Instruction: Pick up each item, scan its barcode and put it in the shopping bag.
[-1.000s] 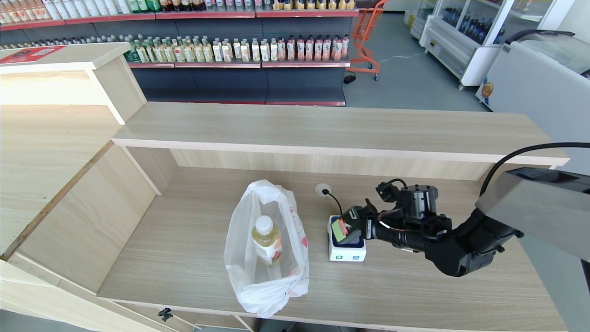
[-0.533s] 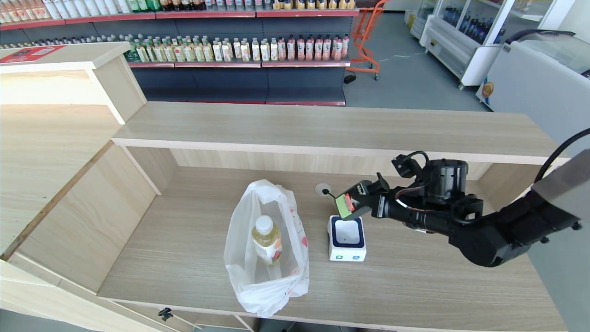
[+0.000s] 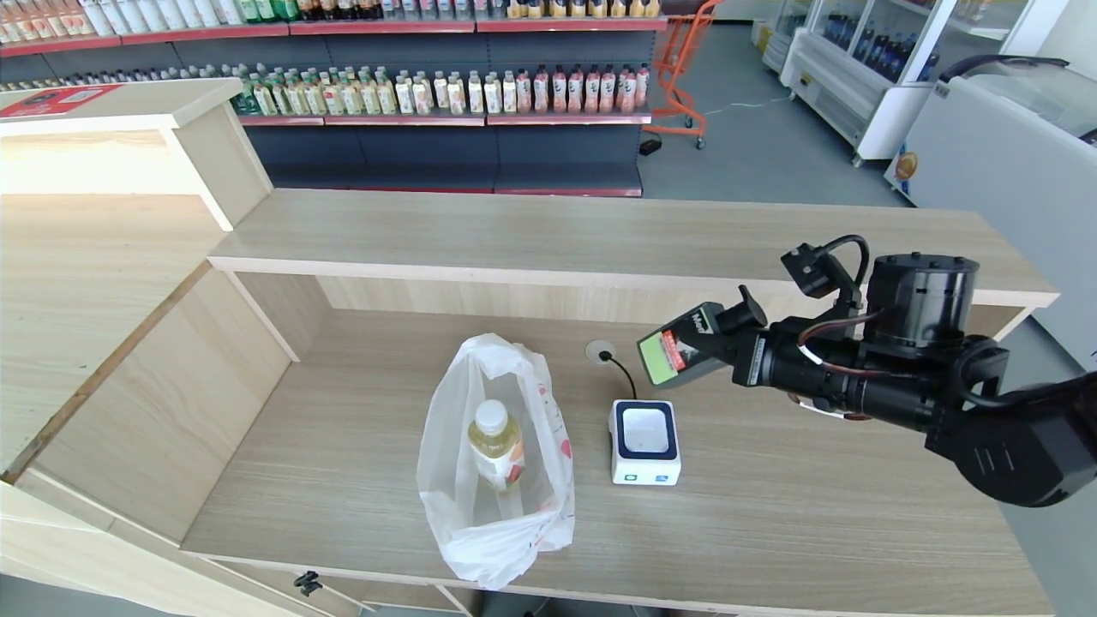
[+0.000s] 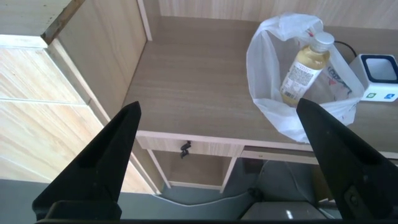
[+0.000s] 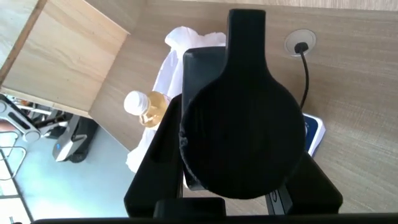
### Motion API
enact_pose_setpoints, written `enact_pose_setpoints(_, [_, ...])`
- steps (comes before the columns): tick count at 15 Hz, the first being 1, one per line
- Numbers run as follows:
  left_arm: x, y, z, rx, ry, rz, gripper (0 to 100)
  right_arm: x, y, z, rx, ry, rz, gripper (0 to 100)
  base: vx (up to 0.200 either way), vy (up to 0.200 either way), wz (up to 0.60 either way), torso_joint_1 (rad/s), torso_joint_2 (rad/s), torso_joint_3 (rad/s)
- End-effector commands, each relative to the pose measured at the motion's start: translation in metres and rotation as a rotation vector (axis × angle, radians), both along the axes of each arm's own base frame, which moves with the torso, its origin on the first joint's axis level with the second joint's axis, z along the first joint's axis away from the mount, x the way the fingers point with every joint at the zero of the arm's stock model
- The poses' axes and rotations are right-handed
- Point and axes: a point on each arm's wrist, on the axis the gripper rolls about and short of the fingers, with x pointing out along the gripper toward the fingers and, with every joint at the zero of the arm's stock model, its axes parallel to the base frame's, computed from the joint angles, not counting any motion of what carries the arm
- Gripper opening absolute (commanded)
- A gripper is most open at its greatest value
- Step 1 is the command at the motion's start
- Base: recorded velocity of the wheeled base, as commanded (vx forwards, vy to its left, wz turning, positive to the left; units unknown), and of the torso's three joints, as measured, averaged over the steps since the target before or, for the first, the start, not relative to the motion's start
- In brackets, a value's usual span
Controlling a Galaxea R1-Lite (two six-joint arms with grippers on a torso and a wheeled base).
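Right of centre in the head frame, the right gripper (image 3: 718, 341) hangs above the counter (image 3: 771, 523). Its fingers are clamped on a small dark box (image 3: 677, 353), whose green-and-red end panel is turned toward the left of the frame. The box is in the air, up and right of the white scanner (image 3: 644, 441) and clear of it. I can't tell whether the scan has registered.

What matters for my next move is where the shopping bag (image 3: 524, 364) lies from the box. It is down and to the left, past the scanner, with its mouth open upward. The box's long axis runs out along the fingers, pointing left across the frame, so I'd judge it goes in end first. A bottle (image 3: 494, 446) stands upright in the middle of the bag, and I'd aim the box beside it rather than onto its cap.

The left gripper (image 4: 217, 109) has its fingers wide apart and holds nothing. The right arm already has the box, so this carry is its job.
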Motion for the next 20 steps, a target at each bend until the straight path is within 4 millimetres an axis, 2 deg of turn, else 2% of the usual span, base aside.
enact_pose_setpoints(1, [0.0, 0.0, 0.0, 0.001, 0.0, 0.0, 100, -0.003, 0.0, 0.006, 0.006, -0.018, 0.004, 0, 0.0, 0.0, 0.0, 0.0, 0.0, 0.0])
enact_pose_setpoints(4, [0.0, 0.0, 0.0, 0.001, 0.0, 0.0, 100, -0.009, -0.001, 0.01, -0.005, 0.016, 0.006, 0, 0.0, 0.0, 0.0, 0.0, 0.0, 0.0])
enact_pose_setpoints(7, [0.0, 0.0, 0.0, 0.0, 0.0, 0.0, 100, -0.011, -0.002, 0.016, 0.0, 0.002, 0.006, 0, 0.0, 0.2, 0.0, -0.007, 0.0, 0.002])
enact_pose_setpoints(10, [0.0, 0.0, 0.0, 0.0, 0.0, 0.0, 100, -0.005, 0.001, 0.012, -0.009, 0.009, 0.008, 0, 0.0, 0.2, 0.0, 0.015, 0.01, -0.001])
enact_pose_setpoints(14, [0.0, 0.0, 0.0, 0.0, 0.0, 0.0, 100, 0.004, 0.009, 0.009, -0.044, 0.027, 0.028, 0, 0.0, 0.0, 0.0, 0.0, 0.0, 0.0])
enact_pose_setpoints(16, [0.0, 0.0, 0.0, 0.0, 0.0, 0.0, 100, 0.023, 0.026, -0.001, -0.064, 0.026, 0.055, 0, 0.0, 0.0, 0.0, 0.0, 0.0, 0.0])
enact_pose_setpoints(18, [0.0, 0.0, 0.0, 0.0, 0.0, 0.0, 100, 0.042, 0.036, -0.021, -0.129, 0.012, 0.077, 0, 0.0, 0.0, 0.0, 0.0, 0.0, 0.0])
enact_pose_setpoints(20, [0.0, 0.0, 0.0, 0.0, 0.0, 0.0, 100, 0.052, 0.049, -0.039, -0.147, 0.041, 0.099, 0, 0.0, 0.0, 0.0, 0.0, 0.0, 0.0])
